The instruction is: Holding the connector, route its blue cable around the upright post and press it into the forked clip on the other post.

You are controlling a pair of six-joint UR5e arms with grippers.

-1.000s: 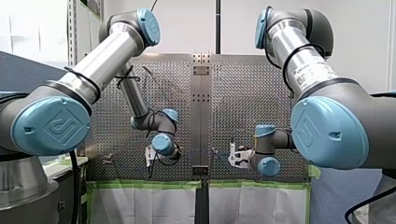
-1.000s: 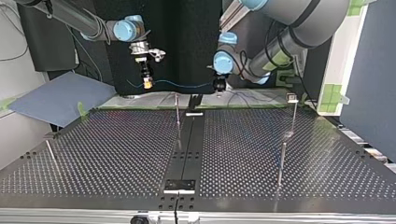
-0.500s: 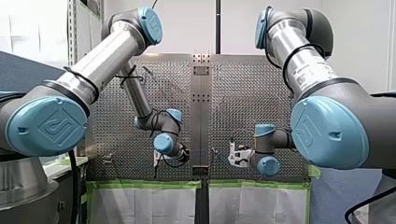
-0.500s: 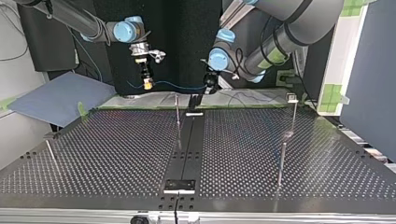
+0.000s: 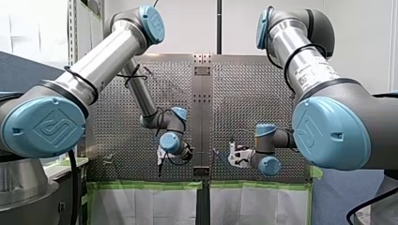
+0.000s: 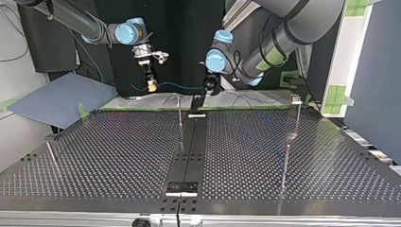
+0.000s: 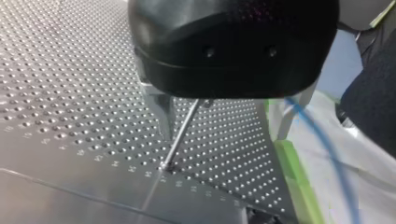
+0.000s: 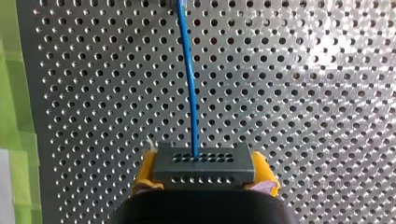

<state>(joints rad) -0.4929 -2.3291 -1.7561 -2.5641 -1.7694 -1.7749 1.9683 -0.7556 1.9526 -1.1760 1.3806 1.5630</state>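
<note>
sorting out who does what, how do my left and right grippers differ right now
My right gripper has yellow pads; my left gripper is black with metal fingers. My right gripper is shut on the connector; my left gripper stands open, clamping nothing. Both hang near the table's arm-side edge, the blue cable running between them.

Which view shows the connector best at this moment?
The right wrist view: the connector sits large between my right gripper's yellow pads, with the blue cable leaving its face. The top view shows only that gripper's tip, too small to make the connector out; the front and left wrist views do not show it.
</note>
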